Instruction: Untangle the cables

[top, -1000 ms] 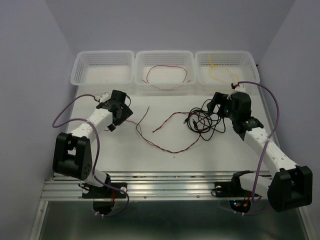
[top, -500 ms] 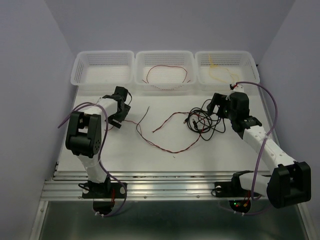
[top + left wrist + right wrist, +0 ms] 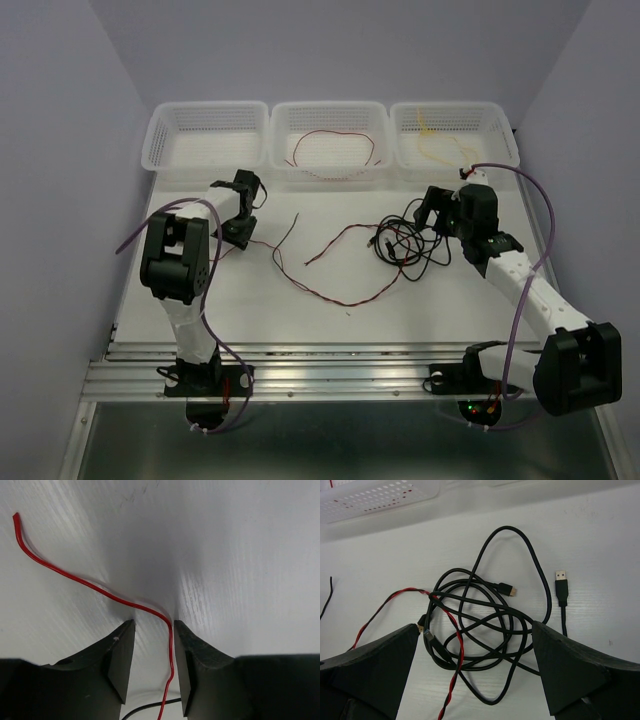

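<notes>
A red and black twisted cable (image 3: 340,297) trails across the table's middle into a tangle of black cables (image 3: 405,247) with USB plugs. My left gripper (image 3: 238,212) points down at the table. In the left wrist view its jaws (image 3: 153,625) stand part-way closed around a thin red cable (image 3: 100,587). This cable runs beside the right finger with a gap on the left, and a black wire (image 3: 145,707) crosses below. My right gripper (image 3: 475,627) hangs wide open over the black tangle (image 3: 485,630), where the twisted red cable (image 3: 455,645) threads through.
Three white mesh baskets line the back edge. The left one (image 3: 205,135) holds nothing, the middle one (image 3: 330,125) holds a red cable (image 3: 335,150), and the right one (image 3: 455,125) holds a yellow cable (image 3: 435,148). A loose USB plug (image 3: 561,582) lies right of the tangle.
The left arm's elbow has swung up and in. Its gripper has shifted slightly toward the back and its jaws have narrowed around the red cable. The right arm has barely moved.
</notes>
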Robot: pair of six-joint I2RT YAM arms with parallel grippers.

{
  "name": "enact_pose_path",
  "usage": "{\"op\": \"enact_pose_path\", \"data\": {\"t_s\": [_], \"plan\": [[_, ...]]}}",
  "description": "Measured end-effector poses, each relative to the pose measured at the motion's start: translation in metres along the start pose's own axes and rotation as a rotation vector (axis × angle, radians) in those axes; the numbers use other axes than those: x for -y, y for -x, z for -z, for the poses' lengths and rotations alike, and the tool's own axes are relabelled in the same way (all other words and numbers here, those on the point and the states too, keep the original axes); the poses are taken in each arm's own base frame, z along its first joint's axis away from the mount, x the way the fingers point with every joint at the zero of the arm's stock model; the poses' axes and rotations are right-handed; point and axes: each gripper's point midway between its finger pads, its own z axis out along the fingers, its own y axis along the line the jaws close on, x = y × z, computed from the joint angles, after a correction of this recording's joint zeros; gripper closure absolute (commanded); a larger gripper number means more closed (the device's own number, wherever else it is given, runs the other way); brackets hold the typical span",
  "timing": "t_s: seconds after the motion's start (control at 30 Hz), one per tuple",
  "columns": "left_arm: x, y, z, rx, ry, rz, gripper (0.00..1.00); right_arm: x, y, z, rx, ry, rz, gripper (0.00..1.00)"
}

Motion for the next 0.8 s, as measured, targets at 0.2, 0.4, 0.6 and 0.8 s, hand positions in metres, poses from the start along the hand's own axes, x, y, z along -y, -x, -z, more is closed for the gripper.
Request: {"op": "enact_pose_path", "data": {"t_s": [0.2, 0.4, 0.6, 0.8], "plan": [[-0.008, 0.002, -0.003, 0.012, 0.088, -0.017, 0.73, 0.001, 0.004, 0.003, 0.016, -0.004, 0.002, 0.0], [-0.01, 0.002, -0.004, 0.01, 0.103, -0.019, 1.0, -0.002, 0.018, 0.014, 0.067, 0.005, 0.003, 0.0], [-0.009, 0.002, -0.004, 0.01, 0.09, -0.034, 1.0, -0.016, 0.026, 0.024, 0.096, 0.072, 0.004, 0.0], [-0.007, 0.0, 0.0, 0.009, -0.019, -0.129, 1.0, -0.074, -0.017, 0.016, -0.031, 0.224, 0.088, 0.0]]}}
